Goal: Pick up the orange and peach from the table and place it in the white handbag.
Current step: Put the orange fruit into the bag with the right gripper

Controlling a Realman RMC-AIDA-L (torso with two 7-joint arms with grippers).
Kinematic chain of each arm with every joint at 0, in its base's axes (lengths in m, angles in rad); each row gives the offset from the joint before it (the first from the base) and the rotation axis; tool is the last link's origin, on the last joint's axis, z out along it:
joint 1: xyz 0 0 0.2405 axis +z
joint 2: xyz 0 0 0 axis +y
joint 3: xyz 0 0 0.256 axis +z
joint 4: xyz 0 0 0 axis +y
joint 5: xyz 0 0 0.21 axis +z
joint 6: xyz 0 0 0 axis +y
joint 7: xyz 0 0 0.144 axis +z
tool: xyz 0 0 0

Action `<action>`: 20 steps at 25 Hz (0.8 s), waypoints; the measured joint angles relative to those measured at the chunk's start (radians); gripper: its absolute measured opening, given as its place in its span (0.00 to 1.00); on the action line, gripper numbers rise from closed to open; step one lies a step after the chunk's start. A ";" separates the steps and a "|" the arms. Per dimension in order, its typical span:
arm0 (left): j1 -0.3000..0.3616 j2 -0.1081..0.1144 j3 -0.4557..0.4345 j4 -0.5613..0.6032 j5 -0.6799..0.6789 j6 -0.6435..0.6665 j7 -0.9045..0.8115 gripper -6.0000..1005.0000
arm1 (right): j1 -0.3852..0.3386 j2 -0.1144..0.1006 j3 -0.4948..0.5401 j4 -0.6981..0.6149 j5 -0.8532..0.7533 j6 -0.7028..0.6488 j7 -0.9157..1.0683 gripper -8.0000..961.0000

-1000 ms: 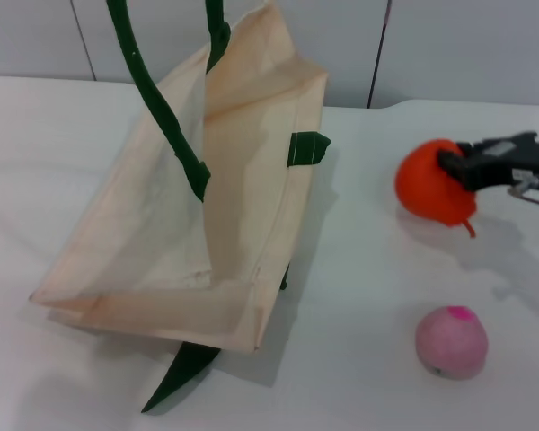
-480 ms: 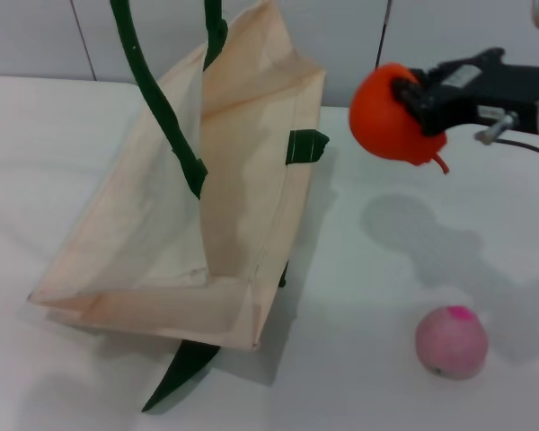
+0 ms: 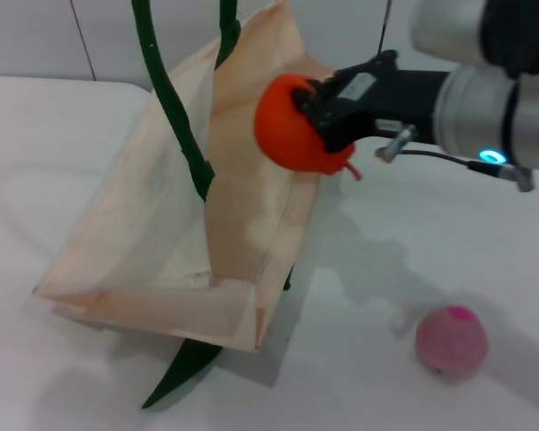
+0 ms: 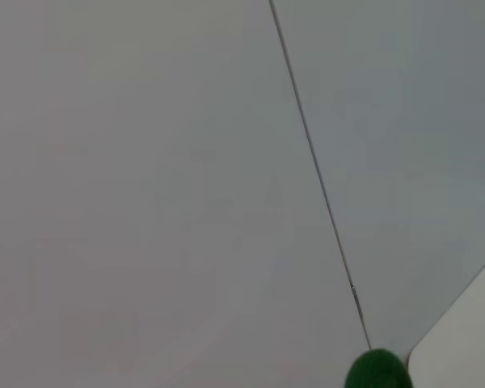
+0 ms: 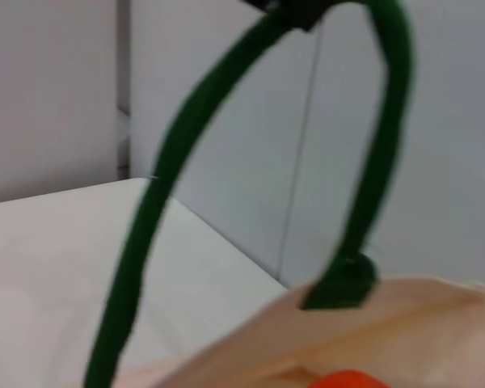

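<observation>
My right gripper [image 3: 328,112] is shut on the orange [image 3: 286,126] and holds it in the air over the right rim of the white handbag [image 3: 162,242]. A sliver of the orange [image 5: 347,380] shows in the right wrist view, just inside the bag's rim [image 5: 388,323]. The bag stands open on the table, its green handles [image 3: 175,117] pulled straight up out of the head view. In the right wrist view the handle loop [image 5: 158,202] hangs from my left gripper [image 5: 295,6], a dark piece at its top. The peach [image 3: 451,341] lies on the table at the front right.
The white table [image 3: 413,251] runs back to grey wall panels [image 3: 36,36]. A loose green strap [image 3: 184,368] sticks out from under the bag's front. The left wrist view shows only wall, a green bit of handle [image 4: 377,372] and a corner of the table.
My right gripper has lifted the orange off the table and carried it left, from beside the bag to over the bag's right rim. The peach has not moved.
</observation>
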 joint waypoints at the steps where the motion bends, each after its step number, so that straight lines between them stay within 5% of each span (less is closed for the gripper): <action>1: 0.000 0.000 0.001 0.000 0.000 0.000 -0.001 0.13 | 0.013 0.000 -0.012 0.019 0.006 -0.015 0.000 0.07; 20: -0.011 -0.002 0.001 0.005 -0.044 0.000 -0.023 0.13 | 0.109 -0.003 -0.066 0.219 0.101 -0.123 -0.100 0.13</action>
